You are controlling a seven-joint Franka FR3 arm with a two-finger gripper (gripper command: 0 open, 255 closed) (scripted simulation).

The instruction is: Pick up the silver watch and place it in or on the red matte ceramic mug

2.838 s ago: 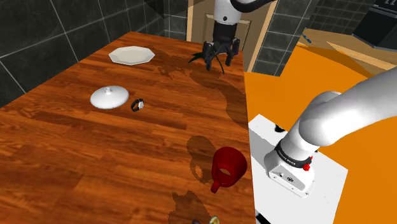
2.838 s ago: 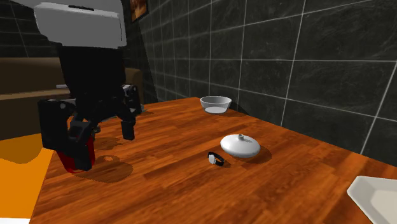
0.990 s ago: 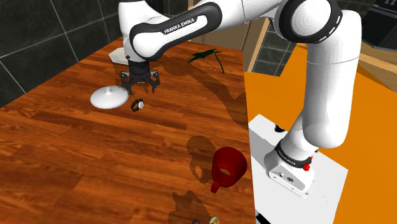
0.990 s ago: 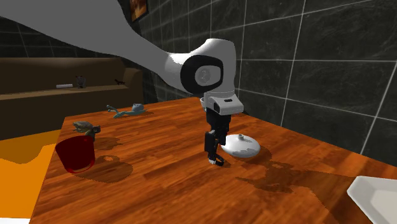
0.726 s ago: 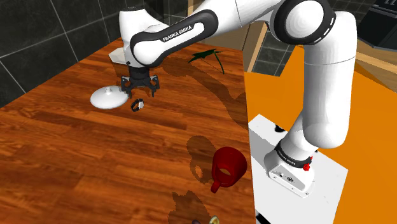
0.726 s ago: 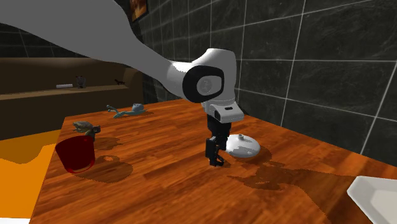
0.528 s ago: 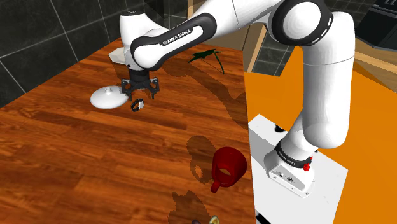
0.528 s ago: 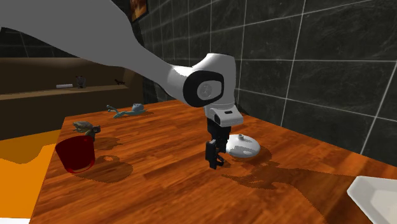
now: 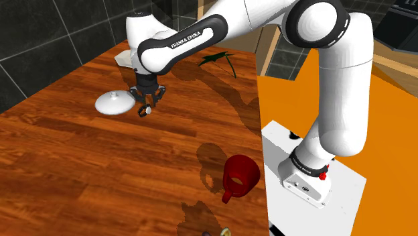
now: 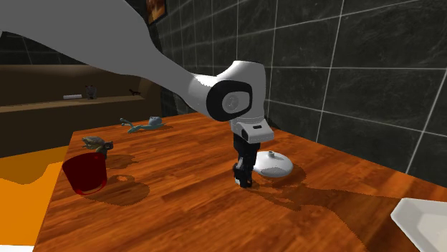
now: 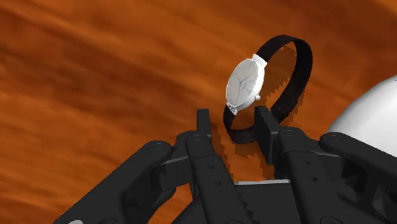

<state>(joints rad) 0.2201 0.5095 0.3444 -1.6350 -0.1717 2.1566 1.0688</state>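
fingers nearly pinched on the watch strap, watch on the table

ok so here's what we've got. the gripper (image 11: 233, 118) is down low over the wooden table (image 9: 80, 174), pointing pretty much straight down. its fingers (image 11: 202, 137) are drawn in to a narrow gap, and from the wrist cam the lower loop of the black strap sits right between the two tips. one tip looks to be right against the strap, the other looks a hair short of it, so we wouldn't call it gripped. we honestly can't tell any closer than that.

the watch (image 11: 245, 83) has a pale silver face and stands on edge on its strap, resting on the wood. it's in the far half of the table, away from all four edges, just beside a white domed lid (image 9: 115, 102) with a little knob on top. the lid isn't touching the watch as far as we can see.

the red mug (image 9: 241, 173) is well apart from all that. it's upright near the table edge on the stand's side, toward the near corner, and nothing shows inside it. a white plate (image 9: 122, 59) peeks out behind the arm by the far edge.
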